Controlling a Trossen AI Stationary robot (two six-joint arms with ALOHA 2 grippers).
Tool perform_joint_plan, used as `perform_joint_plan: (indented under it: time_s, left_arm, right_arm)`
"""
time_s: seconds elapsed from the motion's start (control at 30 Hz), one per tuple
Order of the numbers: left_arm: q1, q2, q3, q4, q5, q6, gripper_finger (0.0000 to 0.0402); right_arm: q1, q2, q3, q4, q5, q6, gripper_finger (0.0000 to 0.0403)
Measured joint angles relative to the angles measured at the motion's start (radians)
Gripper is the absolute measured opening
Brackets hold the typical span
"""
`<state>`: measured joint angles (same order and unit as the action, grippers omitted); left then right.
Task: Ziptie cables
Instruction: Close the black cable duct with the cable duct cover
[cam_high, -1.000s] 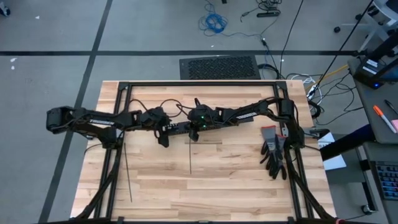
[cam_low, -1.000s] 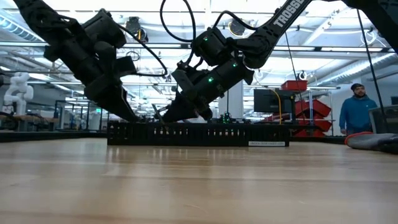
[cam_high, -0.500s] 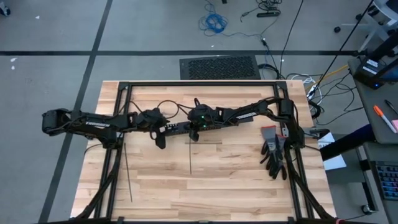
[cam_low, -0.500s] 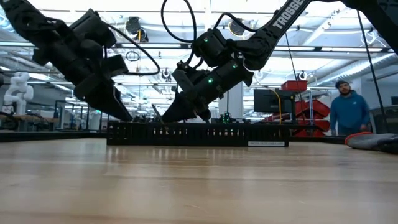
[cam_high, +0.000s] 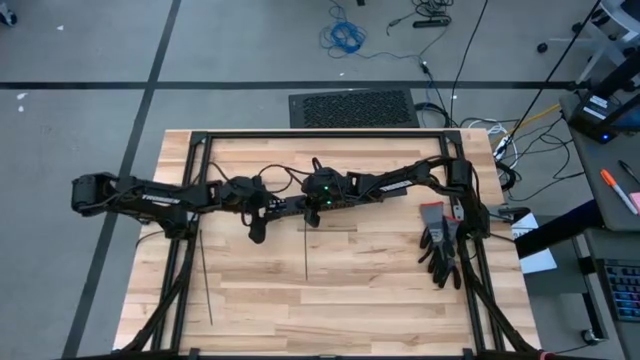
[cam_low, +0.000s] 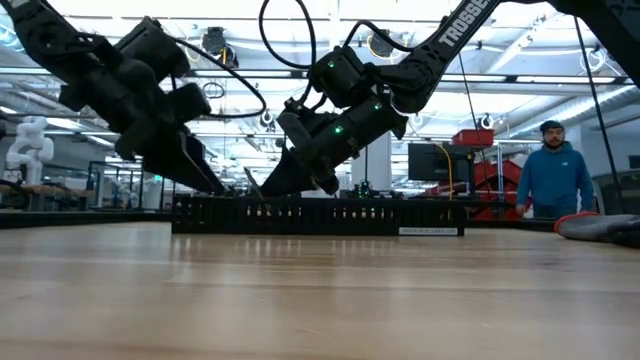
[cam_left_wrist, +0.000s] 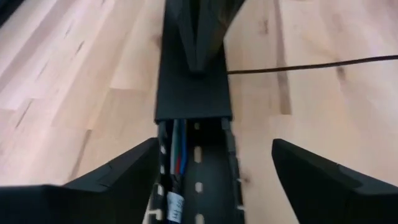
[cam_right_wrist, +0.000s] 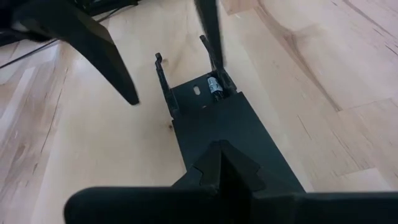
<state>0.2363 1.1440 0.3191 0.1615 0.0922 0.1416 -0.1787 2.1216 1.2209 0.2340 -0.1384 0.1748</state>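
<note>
A long black slotted duct (cam_high: 290, 207) lies across the table's middle. The cables (cam_left_wrist: 177, 155), thin grey, blue and red wires, lie inside its uncovered left part. A flat black cover (cam_left_wrist: 193, 93) closes the rest. My left gripper (cam_left_wrist: 214, 186) is open, with one finger on each side of the duct's uncovered end (cam_right_wrist: 193, 87). My right gripper (cam_right_wrist: 227, 155) is shut, with its tips on the cover. Two zipties (cam_high: 306, 255) (cam_high: 205, 285), thin dark strips, lie flat on the wood nearer the front. My right gripper presses its shut fingertips (cam_left_wrist: 198, 56) down on the flat black cover (cam_right_wrist: 230, 124), near the cover's end by the uncovered slots. It slants down from the table's right, fingers along the duct. The cover lies on the duct. My left gripper: I cannot tell whether it touches the duct.
A pair of dark gloves (cam_high: 440, 245) lies at the table's right edge. A black frame (cam_high: 300, 135) runs round the table top. Bare wood stretches toward the near edge. A person (cam_low: 555, 180) stands in the room beyond the table.
My left gripper has tipped and rolled a little over the duct's uncovered end while staying in place. The person in the room behind has walked a few steps to the left in the low view.
</note>
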Motion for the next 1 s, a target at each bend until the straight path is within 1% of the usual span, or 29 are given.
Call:
perform_joint_plan:
  time_s: [0.1,0.2,0.37,0.47,0.77,0.87,1.0]
  left_arm:
    - [0.001,0.039,0.0,0.044,-0.025,0.012,0.033]
    - [0.003,0.077,0.0,0.082,-0.051,0.023,0.0346]
    - [0.027,0.142,0.0,0.107,-0.063,0.019,0.0347]
    - [0.037,0.165,0.0,0.117,-0.057,-0.003,0.0334]
    - [0.038,0.173,0.0,0.126,-0.05,-0.005,0.0255]
    - [0.038,0.177,0.0,0.136,-0.051,-0.009,0.0243]
    - [0.038,0.187,0.0,0.158,-0.048,-0.027,0.024]
  right_arm:
    - [0.0,0.0,0.0,0.0,0.0,0.0,0.0]
    - [0.0,0.0,0.0,0.0,0.0,0.0,0.0]
    - [0.0,0.0,0.0,-0.001,-0.001,0.0,0.0]
    - [0.0,0.0,0.0,-0.001,-0.001,0.0,0.0]
    - [0.0,0.0,0.0,-0.001,-0.001,0.002,0.0]
    - [0.0,0.0,0.0,-0.002,-0.001,0.005,0.0]
    - [0.0,0.0,0.0,0.0,-0.012,0.005,0.0]
